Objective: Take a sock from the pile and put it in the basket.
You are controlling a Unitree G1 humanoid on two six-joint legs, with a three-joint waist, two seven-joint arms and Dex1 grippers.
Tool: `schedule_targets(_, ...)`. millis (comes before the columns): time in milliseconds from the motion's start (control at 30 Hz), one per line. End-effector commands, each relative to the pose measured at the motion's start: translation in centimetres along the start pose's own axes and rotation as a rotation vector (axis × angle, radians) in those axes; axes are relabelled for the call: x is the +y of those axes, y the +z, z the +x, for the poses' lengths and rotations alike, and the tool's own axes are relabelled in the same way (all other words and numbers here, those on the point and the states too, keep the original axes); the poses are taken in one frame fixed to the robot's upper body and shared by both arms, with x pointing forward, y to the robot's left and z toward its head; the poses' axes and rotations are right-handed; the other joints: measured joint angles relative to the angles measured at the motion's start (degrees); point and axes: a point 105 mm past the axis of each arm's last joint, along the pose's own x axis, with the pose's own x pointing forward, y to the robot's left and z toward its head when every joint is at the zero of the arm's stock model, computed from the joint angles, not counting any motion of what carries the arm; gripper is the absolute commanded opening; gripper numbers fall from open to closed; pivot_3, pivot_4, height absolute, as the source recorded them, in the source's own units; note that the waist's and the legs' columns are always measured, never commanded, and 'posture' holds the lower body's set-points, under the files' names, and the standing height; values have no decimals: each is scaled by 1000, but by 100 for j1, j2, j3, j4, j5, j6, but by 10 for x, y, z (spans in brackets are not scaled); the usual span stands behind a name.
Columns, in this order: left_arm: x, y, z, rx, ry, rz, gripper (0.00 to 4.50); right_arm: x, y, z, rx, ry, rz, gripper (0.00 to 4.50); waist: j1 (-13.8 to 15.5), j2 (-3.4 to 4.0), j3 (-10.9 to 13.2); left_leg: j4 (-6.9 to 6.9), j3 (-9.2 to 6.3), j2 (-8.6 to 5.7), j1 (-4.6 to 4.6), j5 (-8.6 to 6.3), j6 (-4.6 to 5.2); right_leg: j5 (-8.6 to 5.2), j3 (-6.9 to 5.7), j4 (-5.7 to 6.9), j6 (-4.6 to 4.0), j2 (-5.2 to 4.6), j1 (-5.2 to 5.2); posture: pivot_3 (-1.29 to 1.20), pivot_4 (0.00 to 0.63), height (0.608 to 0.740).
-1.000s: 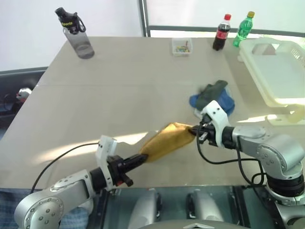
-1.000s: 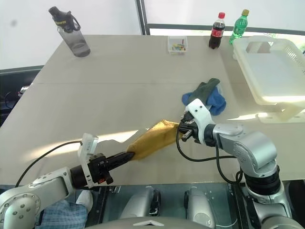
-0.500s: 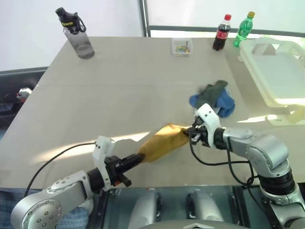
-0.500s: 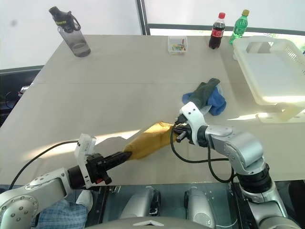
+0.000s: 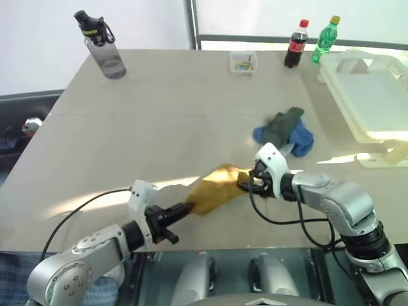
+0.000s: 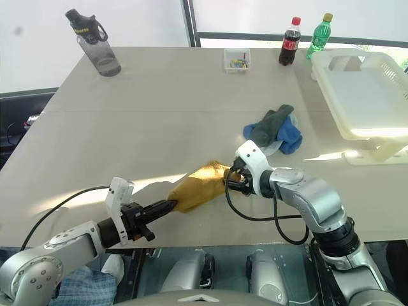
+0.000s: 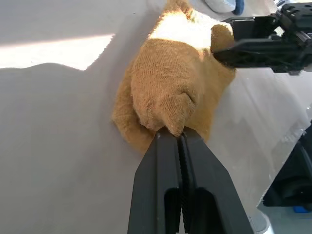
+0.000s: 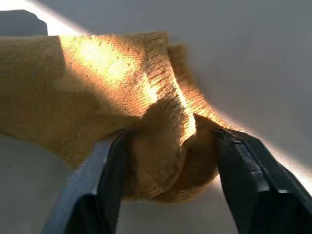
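Nearest, the left gripper (image 7: 178,139) has its fingers pressed together on a fold at one end of the mustard-yellow sock (image 5: 215,189), which lies slack on the table (image 5: 159,121). At the sock's other end, the right gripper (image 8: 168,161) has its fingers spread on either side of the bunched cuff. Just beyond lies the pile (image 5: 285,132) of blue and dark grey-green socks. To the far right sits the off-white basket (image 5: 366,102). At the far edge stand a clear box (image 5: 243,62), a cola bottle (image 5: 295,44) with a red label, a green bottle (image 5: 325,39), and at far left a grey sports bottle (image 5: 102,46) with yellow lettering too small to read.
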Motion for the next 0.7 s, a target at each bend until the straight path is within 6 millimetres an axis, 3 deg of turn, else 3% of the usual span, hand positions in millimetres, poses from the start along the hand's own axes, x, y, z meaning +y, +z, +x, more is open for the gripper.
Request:
schedule_targets(33,2,-1,0,2,4,22,0,0,12,-12,-53,8,-70,3475,7,0,0,0,0,0,0,0,0,0,0,0,0,-1,0,0,150,740)
schedule_targets(100,4,-1,0,-1,9,36,0,-1,24,-20,-107,18,-122,3475,7,0,0,1,0,0,0,0,1,0,-1,-1,0,-2,2,0,150,740)
schedule_targets(200,3,0,2,-10,-9,40,914,0,39,-29,-184,25,-210,3543,5,-1,1,1,-2,0,-1,0,1,0,-2,-1,0,-2,1,0,150,740)
schedule_targets(300,6,2,4,-18,7,51,2388,2,45,-34,-221,33,-263,3543,6,-1,1,0,-3,1,-1,-1,1,0,-3,-1,0,-2,1,0,150,740)
schedule_targets(333,8,2,5,-19,23,52,2661,4,48,-35,-241,40,-267,3543,6,-1,1,1,-3,1,-1,-1,1,0,-3,-1,0,-3,2,0,150,740)
schedule_targets(367,10,2,6,-20,32,52,3369,5,50,-36,-255,45,-270,3543,7,-1,1,1,-3,1,-1,-1,1,0,-3,-1,0,-3,2,0,150,740)
schedule_targets(400,9,1,7,-15,26,53,3742,7,52,-35,-270,50,-277,3543,7,-1,0,1,-3,1,0,-1,1,0,-3,-1,0,-4,3,0,150,740)
schedule_targets(633,7,-3,8,6,10,64,3742,33,56,-31,-374,185,-301,3543,9,-1,0,1,-4,1,5,0,1,0,-4,-2,0,-7,9,0,150,740)
schedule_targets(700,7,-4,8,15,9,73,3742,32,52,-25,-370,172,-360,3543,8,-1,0,1,-6,1,5,-1,1,0,-6,-2,0,-8,10,0,150,740)
